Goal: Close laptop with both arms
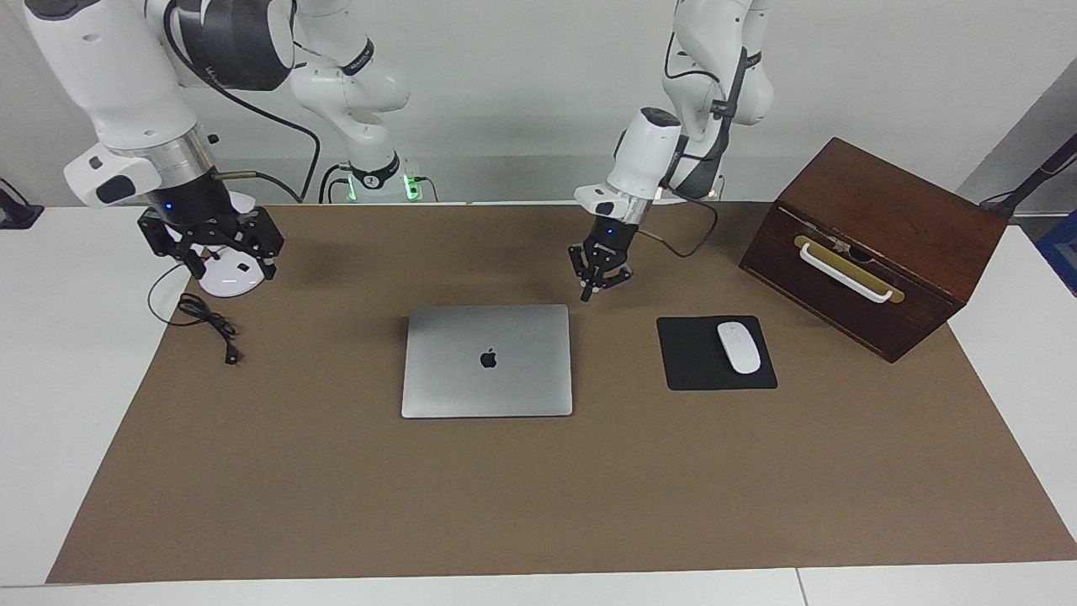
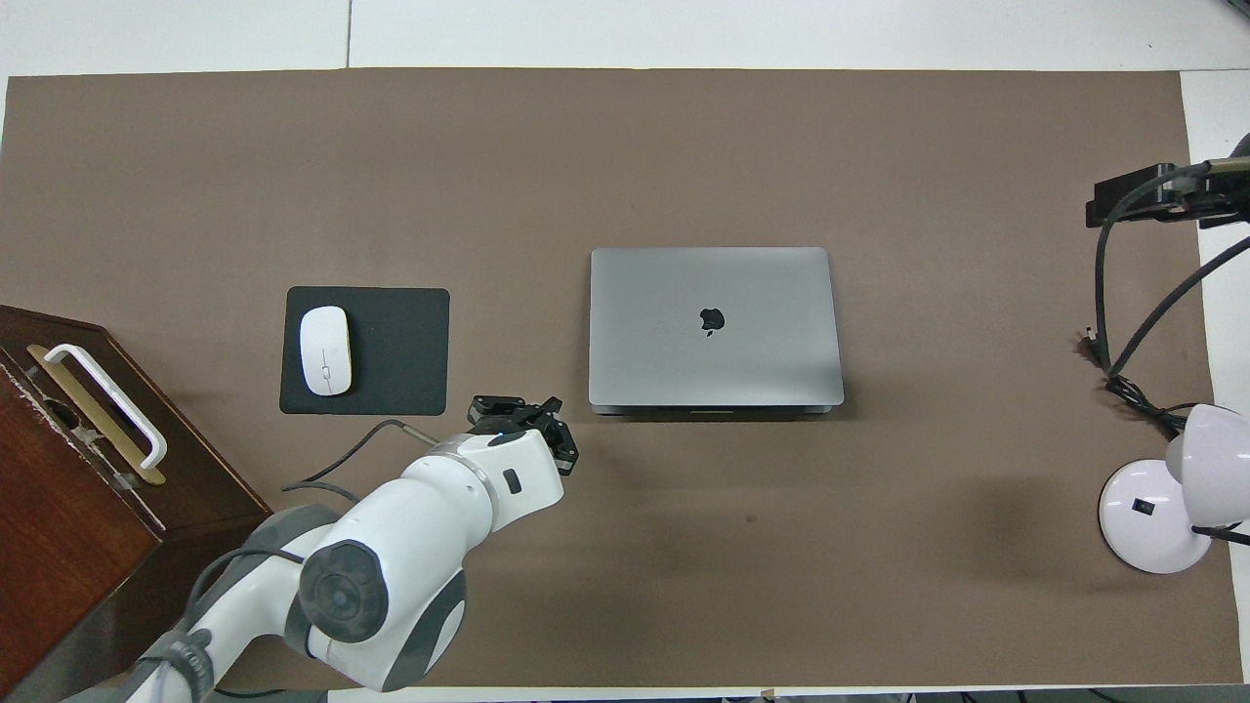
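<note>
We see the laptop (image 1: 487, 360) lid-down, flat mid-mat, beside the mouse pad (image 1: 716, 353). Left gripper (image 1: 592, 288) hangs over the mat by the laptop's robot-side corner, fingertips pinched together, holding nothing. Right gripper (image 1: 225, 261) is raised beyond a white lamp base (image 1: 225, 279), clear of it, fingers spread wide.

matt metal laptop (image 1: 486, 360) (smooth), glossy wood box (image 1: 875, 244)

White table (image 1: 50, 404) under brown mat (image 1: 538, 497). On mat: closed laptop (image 1: 487, 360) mid-table; black mouse pad (image 1: 715, 352) with white mouse (image 1: 738, 347); wooden box (image 1: 875, 244) at left arm's end; cable (image 1: 206, 324), lamp base (image 1: 227, 280) at right arm's end.
</note>
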### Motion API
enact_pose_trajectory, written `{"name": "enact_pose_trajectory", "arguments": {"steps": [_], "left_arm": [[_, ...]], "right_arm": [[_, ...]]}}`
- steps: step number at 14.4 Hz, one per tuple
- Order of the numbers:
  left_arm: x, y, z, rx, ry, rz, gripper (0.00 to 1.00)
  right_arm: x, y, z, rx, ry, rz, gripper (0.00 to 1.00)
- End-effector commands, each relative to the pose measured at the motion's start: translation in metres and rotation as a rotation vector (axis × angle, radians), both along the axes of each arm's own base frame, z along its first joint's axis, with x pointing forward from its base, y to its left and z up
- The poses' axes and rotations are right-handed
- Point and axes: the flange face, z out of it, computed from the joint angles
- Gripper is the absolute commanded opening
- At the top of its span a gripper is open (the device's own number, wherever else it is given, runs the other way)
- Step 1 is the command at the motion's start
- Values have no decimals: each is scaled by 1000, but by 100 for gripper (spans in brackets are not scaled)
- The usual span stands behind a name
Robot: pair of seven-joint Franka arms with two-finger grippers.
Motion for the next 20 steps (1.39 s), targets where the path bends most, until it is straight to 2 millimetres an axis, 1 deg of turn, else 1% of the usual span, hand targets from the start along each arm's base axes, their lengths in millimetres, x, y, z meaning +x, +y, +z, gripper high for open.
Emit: {"name": "enact_pose_trajectory", "arguments": {"steps": [1, 3, 4, 5, 8, 9, 10, 11, 12, 15, 16, 17, 18, 20], "left_arm": [[-5, 34, 51, 23, 73, -2, 0], [1, 52, 94, 46, 139, -4, 0], [7, 61, 111, 64, 168, -12, 0], [12, 71, 126, 77, 195, -1, 0], [26, 95, 161, 128, 251, 28, 0], [28, 100, 173, 175, 249, 28, 3], [30, 105, 180, 204, 266, 34, 13], [35, 118, 187, 209, 280, 61, 34], [41, 135, 194, 205, 282, 98, 99], [55, 173, 206, 185, 273, 187, 100], [59, 190, 207, 179, 273, 222, 100], [64, 207, 213, 169, 264, 261, 100], [69, 223, 221, 161, 253, 297, 100], [78, 252, 232, 159, 238, 361, 100]], "right_arm": [[-18, 2, 12, 29, -12, -58, 100], [-22, 6, 14, 20, 11, -75, 100], [-25, 8, 13, 18, 46, -74, 100], [-29, 10, 13, 18, 67, -71, 100], [-34, 12, 34, 11, 94, -67, 100], [-34, 10, 37, 11, 96, -68, 100], [-35, 9, 37, 10, 103, -69, 100], [-37, 12, 37, 8, 114, -64, 100], [-38, 13, 37, 7, 126, -63, 100], [-39, 13, 36, 10, 131, -64, 100], [-38, 14, 37, 7, 123, -63, 100], [-36, 14, 34, 7, 128, -61, 100], [-34, 15, 37, 9, 105, -59, 100], [-27, 15, 45, 12, 33, -59, 100]]}}
